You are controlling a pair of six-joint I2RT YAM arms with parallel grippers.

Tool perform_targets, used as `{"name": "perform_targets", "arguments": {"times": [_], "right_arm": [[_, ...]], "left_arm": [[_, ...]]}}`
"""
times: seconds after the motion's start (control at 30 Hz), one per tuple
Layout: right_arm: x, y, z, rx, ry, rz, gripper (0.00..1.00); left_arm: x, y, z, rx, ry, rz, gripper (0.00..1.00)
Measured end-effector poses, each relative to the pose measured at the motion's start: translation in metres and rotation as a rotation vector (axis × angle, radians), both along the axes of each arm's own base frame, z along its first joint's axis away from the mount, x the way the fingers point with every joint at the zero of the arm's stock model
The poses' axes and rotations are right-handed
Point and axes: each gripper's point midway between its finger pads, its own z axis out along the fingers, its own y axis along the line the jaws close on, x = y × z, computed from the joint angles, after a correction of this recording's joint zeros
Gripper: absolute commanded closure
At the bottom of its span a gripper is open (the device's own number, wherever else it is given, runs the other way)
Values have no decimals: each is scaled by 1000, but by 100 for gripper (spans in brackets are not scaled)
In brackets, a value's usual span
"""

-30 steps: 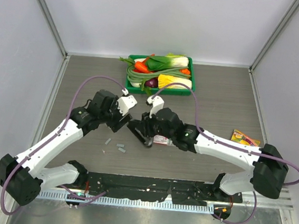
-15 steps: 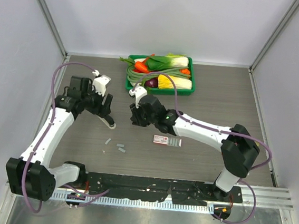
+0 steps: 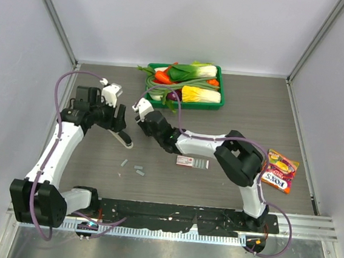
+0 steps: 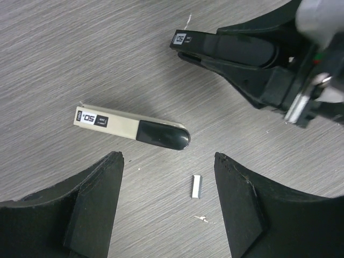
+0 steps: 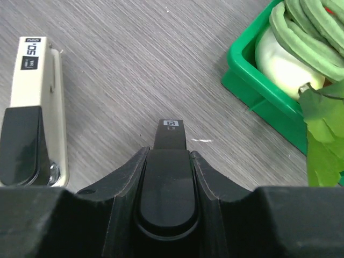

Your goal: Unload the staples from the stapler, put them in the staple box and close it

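Observation:
A beige-and-black stapler lies flat on the table; it also shows in the top view and the right wrist view. My left gripper is open and empty, hovering well above and beside it. My right gripper is shut on a black stapler, which points out past the fingertips low over the table, close to the right of the left gripper. One short silvery strip of staples lies between the left fingers. Three strips of staples lie loose nearer the front.
A green tray of toy vegetables stands at the back, its corner close to the right gripper. A small red-and-white staple box lies mid-table. A bright sweets packet lies at the right.
My right gripper has swung left and away with the black stapler. My left gripper drew back to the left, leaving the beige stapler on the table, then held nearly still.

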Motion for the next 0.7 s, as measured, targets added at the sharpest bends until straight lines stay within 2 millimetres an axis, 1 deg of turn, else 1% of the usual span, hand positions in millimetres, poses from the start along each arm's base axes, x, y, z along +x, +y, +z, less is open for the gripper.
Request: {"name": "perform_targets", "arguments": {"times": [0.1, 0.27, 0.3, 0.37, 0.4, 0.47, 0.53, 0.63, 0.7], "right_arm": [[9, 10, -10, -5, -64, -26, 99], [19, 22, -13, 32, -140, -70, 99], [20, 23, -13, 39, -145, -75, 95], [20, 24, -13, 49, -150, -82, 82], [20, 23, -14, 55, -148, -86, 68], [19, 22, -16, 67, -141, -89, 57], [15, 19, -20, 76, -126, -91, 39], [4, 9, -24, 76, -91, -81, 37], [-3, 4, -23, 77, -71, -70, 36]], "left_arm": [[4, 9, 0, -13, -5, 30, 29], [8, 18, -6, -34, 14, 57, 29], [8, 19, -7, -36, 17, 62, 29], [9, 22, -8, -39, 21, 71, 29], [8, 23, -9, -41, 23, 72, 29], [7, 23, -11, -43, 27, 73, 29], [6, 23, -13, -45, 32, 72, 29], [5, 22, -14, -47, 38, 69, 28], [5, 22, -14, -47, 36, 70, 28]]}}
